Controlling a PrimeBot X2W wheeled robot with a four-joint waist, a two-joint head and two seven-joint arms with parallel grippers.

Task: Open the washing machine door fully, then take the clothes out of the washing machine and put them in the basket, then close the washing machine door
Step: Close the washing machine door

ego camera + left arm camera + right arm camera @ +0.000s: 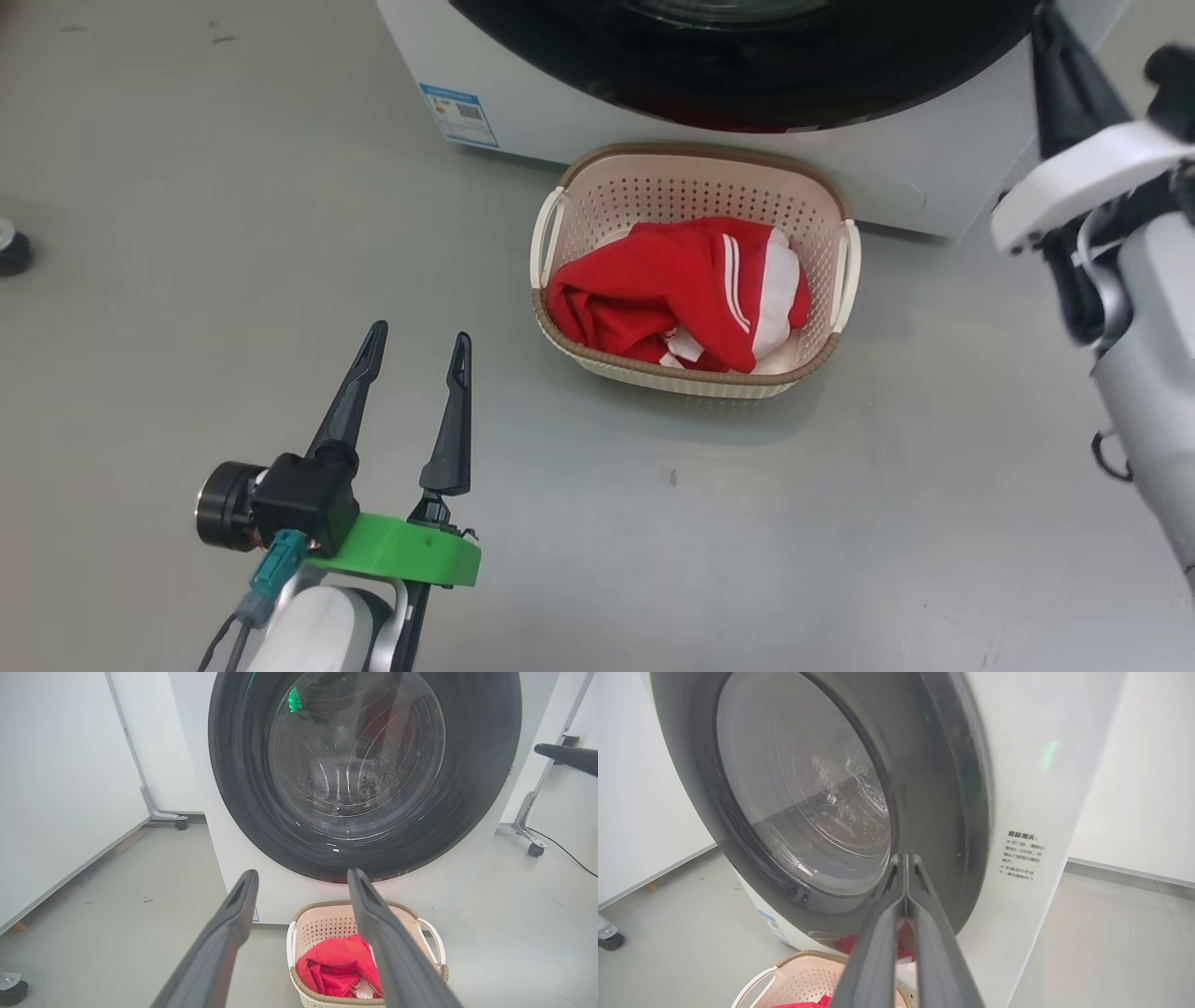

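The washing machine (934, 159) stands at the top of the head view, and the washing machine door (747, 75) lies against its front. The door's black rim (243, 788) and glass bowl face the left wrist view. Below it on the floor sits the basket (700, 154), with the red clothes (672, 289) piled inside. My left gripper (420, 332) hovers open and empty to the basket's left, fingers (233, 924) wide apart. My right gripper (905, 857) is shut with nothing in it, tips close to the door rim (934, 812) at its right side; whether they touch is unclear.
A blue label (459, 114) marks the washer's lower left corner. A dark caster (11, 250) sits on the floor at far left. White wheeled partitions (180, 822) flank the machine, and a cable (570, 856) lies at the right. Bare grey floor surrounds the basket.
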